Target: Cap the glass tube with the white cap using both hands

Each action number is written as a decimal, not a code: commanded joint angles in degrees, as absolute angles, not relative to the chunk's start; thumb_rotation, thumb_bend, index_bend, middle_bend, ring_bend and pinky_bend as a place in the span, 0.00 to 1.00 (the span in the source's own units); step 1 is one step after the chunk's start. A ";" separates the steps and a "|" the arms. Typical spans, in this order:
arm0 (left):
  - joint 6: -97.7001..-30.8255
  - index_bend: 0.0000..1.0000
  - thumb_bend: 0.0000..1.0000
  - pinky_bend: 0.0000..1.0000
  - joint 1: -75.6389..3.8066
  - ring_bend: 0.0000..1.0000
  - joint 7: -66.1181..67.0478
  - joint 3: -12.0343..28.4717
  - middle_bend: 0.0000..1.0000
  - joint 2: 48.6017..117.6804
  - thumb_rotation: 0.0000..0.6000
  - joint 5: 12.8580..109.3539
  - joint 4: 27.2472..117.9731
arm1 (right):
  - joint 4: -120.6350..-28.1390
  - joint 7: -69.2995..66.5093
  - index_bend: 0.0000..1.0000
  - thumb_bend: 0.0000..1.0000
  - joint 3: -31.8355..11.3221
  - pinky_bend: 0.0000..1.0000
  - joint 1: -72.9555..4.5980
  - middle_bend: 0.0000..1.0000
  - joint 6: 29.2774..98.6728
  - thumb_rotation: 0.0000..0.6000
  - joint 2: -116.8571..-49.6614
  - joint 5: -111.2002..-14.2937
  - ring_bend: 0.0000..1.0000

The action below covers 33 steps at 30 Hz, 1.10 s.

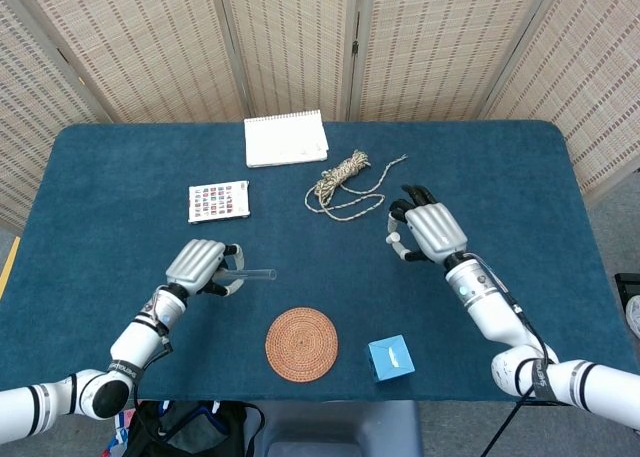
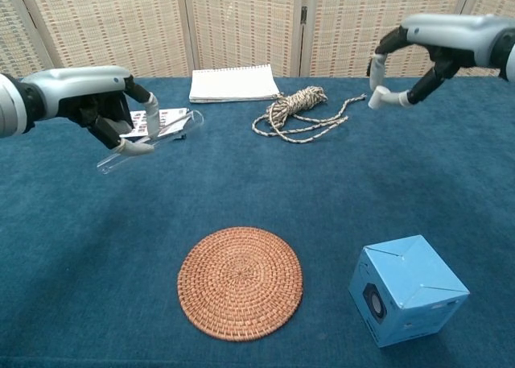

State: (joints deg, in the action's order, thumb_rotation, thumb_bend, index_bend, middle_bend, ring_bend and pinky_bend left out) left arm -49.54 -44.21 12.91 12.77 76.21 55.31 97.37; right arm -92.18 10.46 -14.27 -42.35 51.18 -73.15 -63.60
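**A:** Left side first?

**B:** Left hand (image 2: 100, 102) lifted off the counter (image 2: 322, 191), closed round the glass tube (image 2: 153, 140) near its rear end. Tube held tilted, raised open mouth pointing toward 2 o'clock in the chest view, well clear of the cloth.

**A:** Handling of the tube?

**B:** Judged light, rigid, smooth, thin-walled; likely to slip or crack under a hard squeeze. Best held at the mid-body or rear, leaving the mouth free, as now.

**A:** Centre of the counter?

**B:** Woven coaster (image 2: 240, 282) at 6 o'clock, rope coil (image 2: 299, 108) at 12, notebook (image 2: 233, 84) beside it. Blue box (image 2: 406, 289) toward 5 o'clock. None touching either hand.

**A:** Right side?

**B:** Right hand (image 2: 418, 50) raised, white cap (image 2: 375, 100) apparently pinched at the fingertips (image 2: 375, 66); cap small, partly hidden in the head view. Probably light and stiff, easily dropped. Well apart from the tube mouth; capping not yet begun.
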 commanded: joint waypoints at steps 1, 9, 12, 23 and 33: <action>-48.41 0.57 0.31 1.00 -45.19 0.99 11.64 13.81 1.00 75.99 1.00 53.92 98.01 | -96.60 7.47 0.68 0.46 -16.41 0.00 -42.01 0.28 53.48 1.00 -70.48 -66.21 0.00; -45.11 0.57 0.31 1.00 -47.27 0.99 6.48 16.42 1.00 75.63 1.00 50.22 99.66 | -101.78 1.79 0.70 0.46 -18.85 0.00 -43.01 0.29 54.22 1.00 -69.19 -69.10 0.00; -44.20 0.57 0.31 1.00 -47.54 0.99 3.88 17.36 1.00 75.37 1.00 49.47 100.36 | -102.78 1.11 0.71 0.46 -19.06 0.00 -43.66 0.29 54.42 1.00 -69.59 -70.23 0.00; -43.38 0.57 0.31 1.00 -48.25 0.99 -0.73 18.02 1.00 75.35 1.00 49.59 101.59 | -104.69 1.01 0.71 0.46 -18.73 0.00 -45.87 0.29 54.66 1.00 -72.23 -71.80 0.00; -43.50 0.57 0.31 1.00 -48.98 0.99 -2.54 17.63 1.00 75.83 1.00 50.21 101.60 | -104.93 0.70 0.71 0.46 -17.99 0.00 -46.49 0.29 55.34 1.00 -73.24 -72.69 0.00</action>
